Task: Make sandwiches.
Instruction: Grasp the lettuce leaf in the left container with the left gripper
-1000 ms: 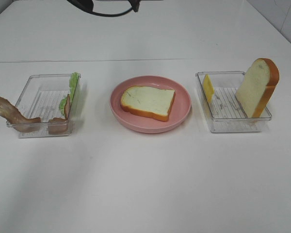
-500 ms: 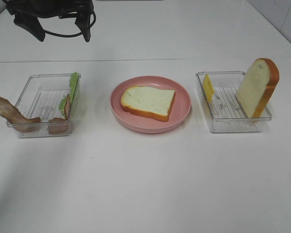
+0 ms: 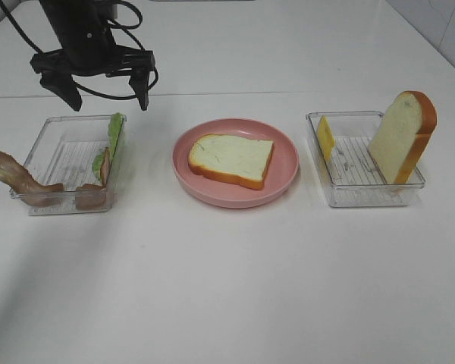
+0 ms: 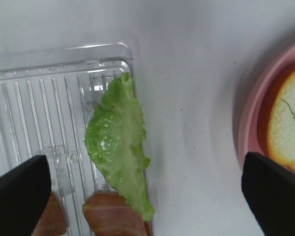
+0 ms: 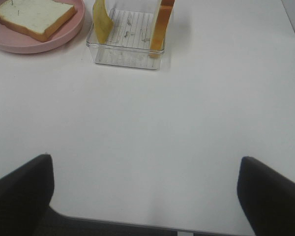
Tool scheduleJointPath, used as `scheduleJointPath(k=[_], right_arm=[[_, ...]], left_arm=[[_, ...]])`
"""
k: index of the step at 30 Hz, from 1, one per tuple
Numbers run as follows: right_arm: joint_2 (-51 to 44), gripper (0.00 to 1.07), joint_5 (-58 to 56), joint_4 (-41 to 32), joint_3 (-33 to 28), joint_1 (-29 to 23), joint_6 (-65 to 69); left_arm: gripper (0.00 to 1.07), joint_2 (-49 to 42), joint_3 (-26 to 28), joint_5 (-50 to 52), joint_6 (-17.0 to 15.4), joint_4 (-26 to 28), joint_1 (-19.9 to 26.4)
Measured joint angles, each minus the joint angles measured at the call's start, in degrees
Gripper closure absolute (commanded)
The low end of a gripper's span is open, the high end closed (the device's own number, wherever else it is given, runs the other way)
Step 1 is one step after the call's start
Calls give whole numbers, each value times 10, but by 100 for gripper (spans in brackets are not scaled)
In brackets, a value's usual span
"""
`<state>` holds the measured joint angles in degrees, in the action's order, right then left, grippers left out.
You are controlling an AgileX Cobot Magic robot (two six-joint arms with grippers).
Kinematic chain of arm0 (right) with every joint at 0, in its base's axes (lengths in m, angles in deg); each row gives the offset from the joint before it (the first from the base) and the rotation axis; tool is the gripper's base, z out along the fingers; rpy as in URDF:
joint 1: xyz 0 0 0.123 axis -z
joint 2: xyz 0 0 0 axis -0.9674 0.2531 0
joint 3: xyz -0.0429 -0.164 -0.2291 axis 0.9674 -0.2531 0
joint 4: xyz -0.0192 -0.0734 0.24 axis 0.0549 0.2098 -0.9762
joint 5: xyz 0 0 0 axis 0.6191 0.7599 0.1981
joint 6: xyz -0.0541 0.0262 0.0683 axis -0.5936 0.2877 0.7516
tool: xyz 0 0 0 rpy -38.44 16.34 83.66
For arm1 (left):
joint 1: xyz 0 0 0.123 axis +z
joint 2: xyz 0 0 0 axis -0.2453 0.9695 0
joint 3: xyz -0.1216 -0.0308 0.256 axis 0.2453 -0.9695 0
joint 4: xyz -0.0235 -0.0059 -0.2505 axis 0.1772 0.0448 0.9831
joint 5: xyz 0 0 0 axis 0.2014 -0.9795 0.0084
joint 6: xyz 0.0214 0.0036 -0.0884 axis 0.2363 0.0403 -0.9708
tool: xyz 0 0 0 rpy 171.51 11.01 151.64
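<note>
We see the left arm (image 3: 80, 26) as a matt black column, with thin black cables (image 3: 15, 26) looping off it. The left gripper (image 3: 109, 103) has a black crossbar and two tapering black fingers (image 3: 142, 95). In the wrist views the fingers are plain dark wedges. The right gripper (image 5: 145, 196) looks charcoal, though dim light may mislead us.
</note>
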<state>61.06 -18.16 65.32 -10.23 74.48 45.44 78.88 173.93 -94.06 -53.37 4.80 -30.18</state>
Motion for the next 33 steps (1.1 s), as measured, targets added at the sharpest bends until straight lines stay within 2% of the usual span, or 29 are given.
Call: scheduleJointPath(k=[15,25,27,28,29,30,31,32,33], right_arm=[[0,9,0,0,0,0,0],[0,9,0,0,0,0,0],[0,9,0,0,0,0,0],[0,9,0,0,0,0,0],[0,9,0,0,0,0,0],[0,9,0,0,0,0,0],[0,9,0,0,0,0,0],[0,9,0,0,0,0,0],[0,9,0,0,0,0,0]], left_arm=[[7,44,0,1,0,11,0],[11,55,0,6,-4,11,0],[18,55,0,6,-4,12,0],[18,55,0,6,-4,12,0],[26,55,0,5,-4,13,0],[26,55,0,5,-4,13,0],[32,55,0,5,-4,13,0],[43,55,0,5,-5,13,0],[43,55,0,5,-5,13,0]])
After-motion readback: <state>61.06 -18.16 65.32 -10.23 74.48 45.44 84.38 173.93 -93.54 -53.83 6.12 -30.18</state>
